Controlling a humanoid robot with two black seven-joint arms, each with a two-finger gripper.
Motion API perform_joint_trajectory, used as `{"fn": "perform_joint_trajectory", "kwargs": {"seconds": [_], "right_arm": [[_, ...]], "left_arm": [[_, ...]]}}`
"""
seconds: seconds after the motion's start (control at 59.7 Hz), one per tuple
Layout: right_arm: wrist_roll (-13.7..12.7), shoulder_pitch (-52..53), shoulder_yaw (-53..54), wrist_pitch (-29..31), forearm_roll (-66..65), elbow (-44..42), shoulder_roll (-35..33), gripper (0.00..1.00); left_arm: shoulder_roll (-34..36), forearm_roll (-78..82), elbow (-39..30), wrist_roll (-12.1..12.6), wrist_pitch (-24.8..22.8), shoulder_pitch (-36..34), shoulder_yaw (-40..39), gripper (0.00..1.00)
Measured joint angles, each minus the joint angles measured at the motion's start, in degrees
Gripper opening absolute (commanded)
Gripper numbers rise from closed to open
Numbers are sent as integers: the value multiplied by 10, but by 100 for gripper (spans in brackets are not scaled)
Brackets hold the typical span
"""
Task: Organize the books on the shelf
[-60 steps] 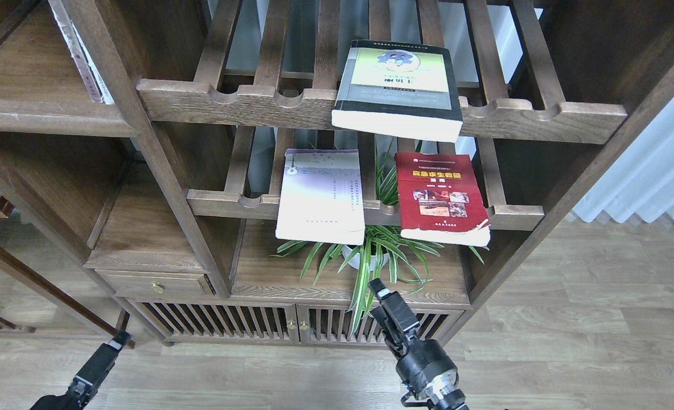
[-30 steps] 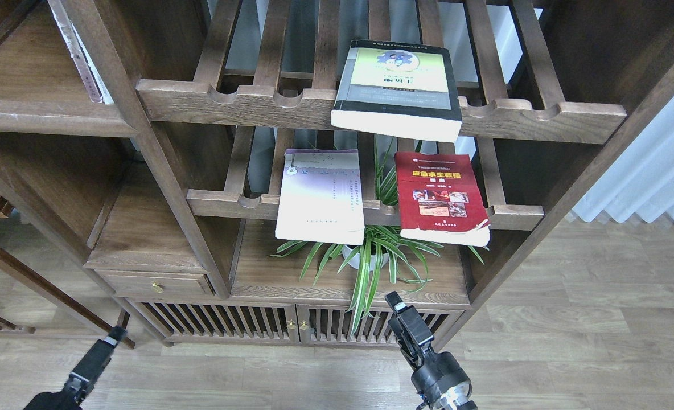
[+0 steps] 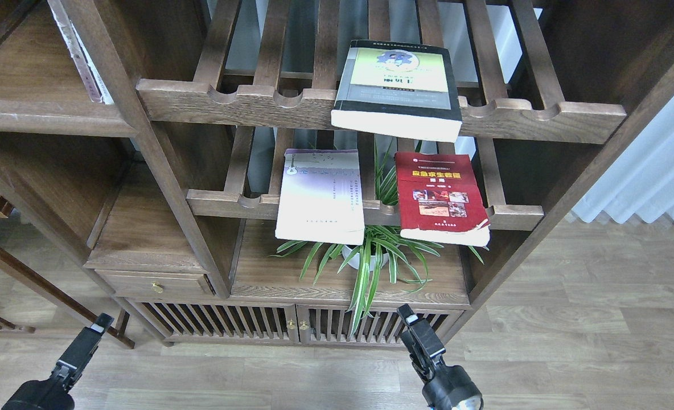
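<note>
Three books lie flat on the slatted racks. The thick yellow-green book with black edges (image 3: 397,85) lies on the upper rack and overhangs its front rail. The pale lavender-white book (image 3: 321,196) and the red book with photos and a yellow title (image 3: 440,196) lie side by side on the lower rack. The solid dark-brown plank shelf with a rounded front edge (image 3: 41,117) is at the upper left. My left gripper (image 3: 101,322) and right gripper (image 3: 407,312) are low in front of the cabinet, far below the books and holding nothing. Their fingers cannot be told apart.
A thin worn white-spined book (image 3: 81,54) leans on the plank shelf against the upright post. A potted spider plant (image 3: 371,256) stands under the lower rack. A small drawer (image 3: 155,283) and slatted cabinet doors (image 3: 291,324) are below. Wooden floor and a pale curtain (image 3: 656,171) are at the right.
Both arms have drawn back. The right gripper moved down and to the right, away from the plant. The left moved slightly up and left. The books have not moved.
</note>
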Motion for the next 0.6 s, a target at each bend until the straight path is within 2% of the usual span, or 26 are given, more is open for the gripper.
{"fn": "perform_joint_trajectory", "kwargs": {"seconds": [0.218, 0.603], "right_arm": [[-1, 11, 0, 0, 12, 52, 1, 100], [0, 73, 4, 0, 65, 48, 0, 100]], "left_arm": [[0, 0, 1, 0, 0, -7, -3, 100], [5, 1, 20, 0, 0, -11, -10, 100]]}}
